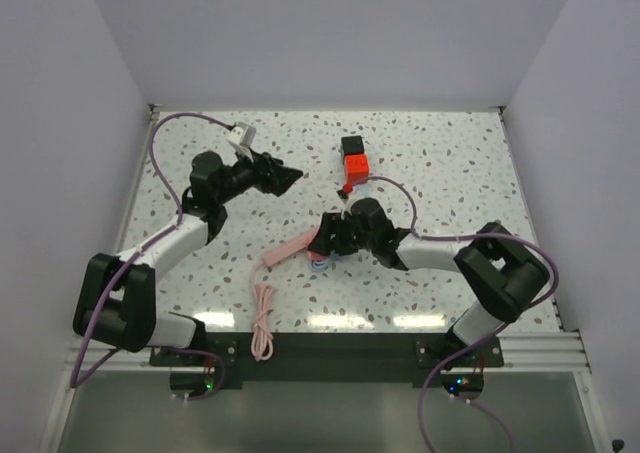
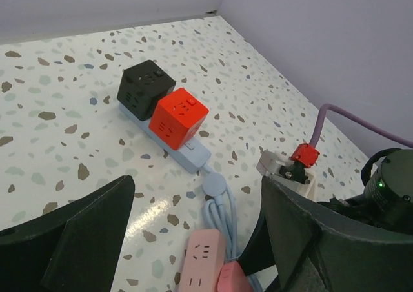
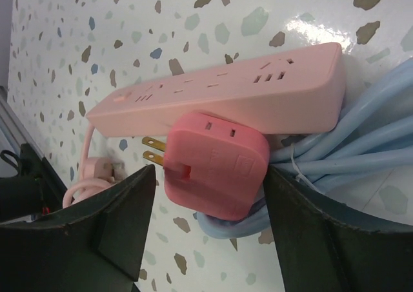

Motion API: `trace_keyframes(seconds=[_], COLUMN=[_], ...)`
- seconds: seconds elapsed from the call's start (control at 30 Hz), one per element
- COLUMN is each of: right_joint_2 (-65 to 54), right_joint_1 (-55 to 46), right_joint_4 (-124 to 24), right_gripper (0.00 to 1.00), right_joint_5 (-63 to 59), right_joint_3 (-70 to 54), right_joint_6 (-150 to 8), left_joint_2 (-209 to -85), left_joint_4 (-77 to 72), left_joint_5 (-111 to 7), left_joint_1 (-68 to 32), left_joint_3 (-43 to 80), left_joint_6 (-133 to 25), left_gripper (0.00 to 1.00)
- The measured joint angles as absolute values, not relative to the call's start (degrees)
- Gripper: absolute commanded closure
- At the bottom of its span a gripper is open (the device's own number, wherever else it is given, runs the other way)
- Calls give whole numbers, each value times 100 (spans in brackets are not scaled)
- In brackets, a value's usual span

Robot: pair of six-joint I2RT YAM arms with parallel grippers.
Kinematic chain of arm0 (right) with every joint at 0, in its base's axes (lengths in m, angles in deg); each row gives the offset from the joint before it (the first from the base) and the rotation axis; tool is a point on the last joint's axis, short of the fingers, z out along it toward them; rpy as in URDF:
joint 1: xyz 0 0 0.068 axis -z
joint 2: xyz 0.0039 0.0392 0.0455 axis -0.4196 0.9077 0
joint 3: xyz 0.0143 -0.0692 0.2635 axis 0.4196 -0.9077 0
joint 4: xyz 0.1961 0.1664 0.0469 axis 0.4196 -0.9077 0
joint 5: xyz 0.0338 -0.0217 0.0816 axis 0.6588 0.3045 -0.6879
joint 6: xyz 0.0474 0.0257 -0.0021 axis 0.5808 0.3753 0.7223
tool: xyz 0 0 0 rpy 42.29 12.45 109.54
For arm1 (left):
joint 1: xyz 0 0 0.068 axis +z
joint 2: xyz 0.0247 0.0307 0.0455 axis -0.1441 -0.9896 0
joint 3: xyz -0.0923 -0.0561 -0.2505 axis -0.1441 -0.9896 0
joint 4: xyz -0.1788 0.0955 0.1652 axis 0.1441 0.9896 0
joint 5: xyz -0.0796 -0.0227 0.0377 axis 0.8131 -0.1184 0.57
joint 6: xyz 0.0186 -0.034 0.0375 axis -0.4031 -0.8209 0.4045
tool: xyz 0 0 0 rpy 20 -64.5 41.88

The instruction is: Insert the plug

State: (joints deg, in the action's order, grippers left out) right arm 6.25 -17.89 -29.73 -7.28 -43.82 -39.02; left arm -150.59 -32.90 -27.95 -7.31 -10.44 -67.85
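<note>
Pink plug (image 3: 216,166) risk: lies flat on the blue cable (image 3: 348,144), up agst the pink strip (image 3: 219,98). Soft, uneven bed, so a squeeze could roll or skid it out of the R gripper (image 3: 210,169) before it's held square.
Prong risk: the two flat prongs (image 3: 151,149) point along the strip, not into its face. Plug prob needs turning first; a skewed hold could jam or bend them at the slots.
Strip risk: nothing visibly pins the pink strip. A one-arm push could shove it across the table (image 1: 450,153), so the L arm is likely needed to brace it.
Cable risk: blue loops crowd under the plug. A finger could snag them and tug the unit w/ the red cube (image 2: 179,115) and black cube (image 2: 145,89).
R gripper state: fingers spread abt plug width, one each side of the body. Can't tell if the pads press it or only flank it.
L gripper (image 2: 198,189) state: wide, nothing btwn the fingers, raised above the table, cubes ahead of it.
Plug vs R hand: directly btwn the fingers, prongs toward the finger on that view's left.
Plug vs L hand: near, at the bottom edge of the L wrist view, beside the strip's end.
</note>
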Motion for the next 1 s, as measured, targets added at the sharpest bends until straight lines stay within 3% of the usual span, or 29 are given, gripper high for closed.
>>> trace_keyframes(seconds=[0.17, 0.3, 0.47, 0.63, 1.0], right_joint_2=[761, 953, 1058, 971, -138], right_joint_1=[-1789, -1789, -1796, -1800, -1798], right_joint_4=[-2932, -2759, -2589, -2731, -3570], right_gripper=[48, 75, 91, 100, 100], right_joint_5=[-682, -717, -739, -690, -402], right_joint_3=[-4382, -4358, -4297, -4271, -4269], right_joint_6=[-3924, -3896, -3821, -3955, -4619], left_joint_2=[-15059, -15059, -15059, -15059, -15061], left_joint_4=[-3260, -3260, -3257, -3251, -3251], left_joint_5=[-2797, -2797, -2800, -2800, -2800], left_joint_1=[-698, -690, -672, -668, -644], left_joint_3=[-1044, -1044, -1044, -1044, -1044], left_joint_6=[-6783, -6781, -6744, -6680, -6656], left_gripper=[15, 15, 15, 15, 15])
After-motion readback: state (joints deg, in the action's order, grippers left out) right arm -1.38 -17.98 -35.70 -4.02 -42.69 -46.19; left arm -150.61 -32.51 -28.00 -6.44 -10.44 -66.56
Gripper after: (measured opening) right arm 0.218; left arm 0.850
